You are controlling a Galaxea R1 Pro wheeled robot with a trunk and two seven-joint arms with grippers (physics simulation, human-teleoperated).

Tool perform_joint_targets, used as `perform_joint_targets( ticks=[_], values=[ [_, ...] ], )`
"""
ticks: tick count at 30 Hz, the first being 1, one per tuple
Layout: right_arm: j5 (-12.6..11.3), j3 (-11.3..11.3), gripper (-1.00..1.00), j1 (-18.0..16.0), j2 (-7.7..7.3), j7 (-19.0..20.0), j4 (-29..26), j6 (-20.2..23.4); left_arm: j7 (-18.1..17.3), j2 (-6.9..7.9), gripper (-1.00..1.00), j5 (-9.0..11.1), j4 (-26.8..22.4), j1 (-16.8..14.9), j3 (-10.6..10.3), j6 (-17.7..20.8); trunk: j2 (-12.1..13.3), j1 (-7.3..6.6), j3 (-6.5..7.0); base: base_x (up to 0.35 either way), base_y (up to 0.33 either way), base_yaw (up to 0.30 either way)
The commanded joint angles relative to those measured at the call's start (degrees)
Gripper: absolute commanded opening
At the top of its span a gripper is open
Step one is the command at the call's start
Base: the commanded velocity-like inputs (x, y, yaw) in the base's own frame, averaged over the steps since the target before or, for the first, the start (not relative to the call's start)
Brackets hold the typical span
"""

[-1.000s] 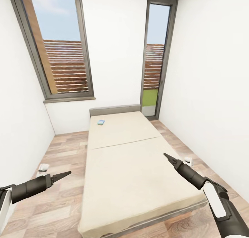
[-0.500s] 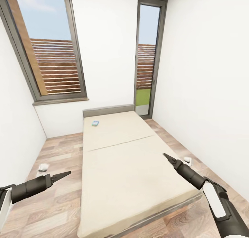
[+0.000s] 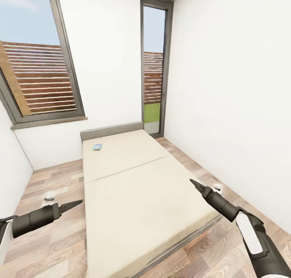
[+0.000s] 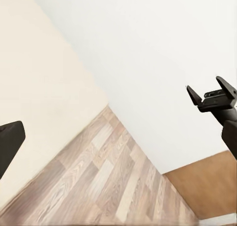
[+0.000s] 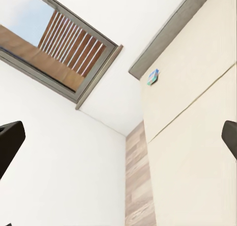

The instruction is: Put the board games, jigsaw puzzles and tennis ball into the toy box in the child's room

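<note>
The bed [image 3: 137, 193] with its beige two-section mattress and grey headboard lies straight ahead. A small blue board game [image 3: 97, 147] rests flat near the headboard; it also appears in the right wrist view [image 5: 153, 77]. My left gripper [image 3: 76, 204] hovers over the floor off the bed's left side, open and empty. My right gripper [image 3: 194, 184] hangs over the bed's right edge, open and empty, its fingers [image 5: 10, 139] spread wide. It also shows in the left wrist view [image 4: 212, 94]. The table, toy box, jigsaw puzzles and tennis ball are out of view.
White walls close in on both sides, with a large window [image 3: 36, 80] on the left and a tall narrow glazed door [image 3: 153, 72] behind the bed. Small white parts of my own arms show against the wood floor at left [image 3: 49, 196] and right [image 3: 218, 186] of the bed.
The whole view has swung to the right, so the bed, window and door sit further left in the picture. Both arms keep the same pose and both grippers stay empty.
</note>
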Motion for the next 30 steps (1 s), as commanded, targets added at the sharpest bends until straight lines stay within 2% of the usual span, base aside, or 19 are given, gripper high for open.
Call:
perform_joint_targets(
  ticks=[1, 30],
  values=[
    [-0.32, -0.05, 1.0, -0.07, 0.03, 0.03, 0.01, 0.42, -0.1, 0.02, 1.0, 0.14, -0.01, -0.04, 0.04, 0.47, -0.13, 0.04, -0.13, 0.0, 0.137, -0.276],
    [-0.3, 0.14, 1.0, -0.07, 0.17, -0.38, 0.02, 0.42, -0.2, 0.03, 1.0, 0.15, -0.18, -0.06, 0.24, 0.51, -0.13, 0.04, -0.13, 0.0, 0.141, -0.276]
  ],
)
